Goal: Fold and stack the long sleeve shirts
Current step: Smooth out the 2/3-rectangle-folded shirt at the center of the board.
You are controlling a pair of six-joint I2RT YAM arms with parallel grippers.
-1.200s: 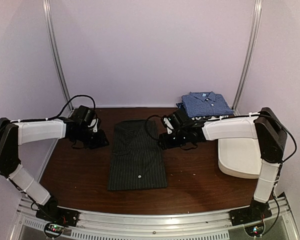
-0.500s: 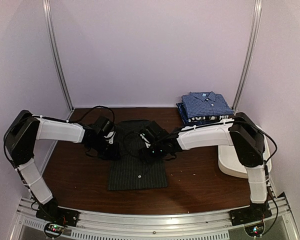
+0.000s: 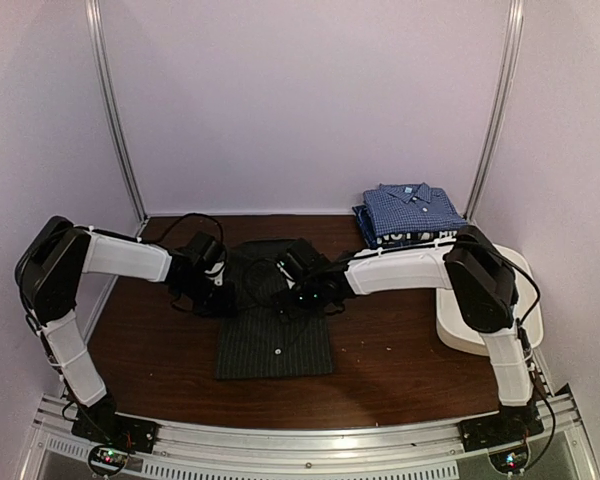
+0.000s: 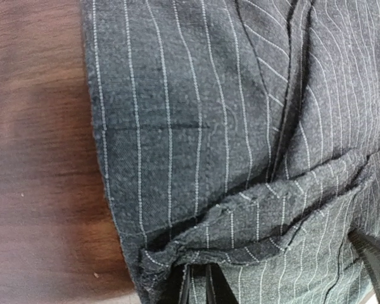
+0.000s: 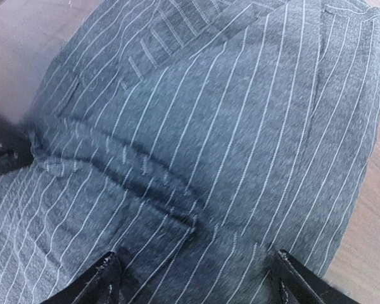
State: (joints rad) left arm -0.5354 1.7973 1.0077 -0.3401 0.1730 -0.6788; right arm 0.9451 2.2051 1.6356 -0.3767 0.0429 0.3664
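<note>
The dark charcoal pinstripe shirt [image 3: 276,325] lies folded lengthwise in the middle of the table. My left gripper [image 3: 221,291] is at its left edge, and in the left wrist view it [image 4: 200,290] is shut on a pinched ridge of the pinstripe cloth [image 4: 196,126]. My right gripper [image 3: 300,294] is over the shirt's upper middle. In the right wrist view it [image 5: 196,278] is open wide, fingertips [image 5: 107,275] down on the pinstripe cloth [image 5: 240,126] with a crease between them. The blue checked shirt [image 3: 412,208] lies folded on the navy lettered one [image 3: 405,238] at the back right.
A white oblong tub [image 3: 485,325] stands at the right edge, partly behind my right arm. Cables hang from both wrists over the shirt. Bare brown tabletop [image 3: 150,350] shows left, right and in front of the shirt.
Both arms have swung inward from the shirt's sides onto its upper half. My left gripper has closed on the left edge, and the cloth there has bunched up.
</note>
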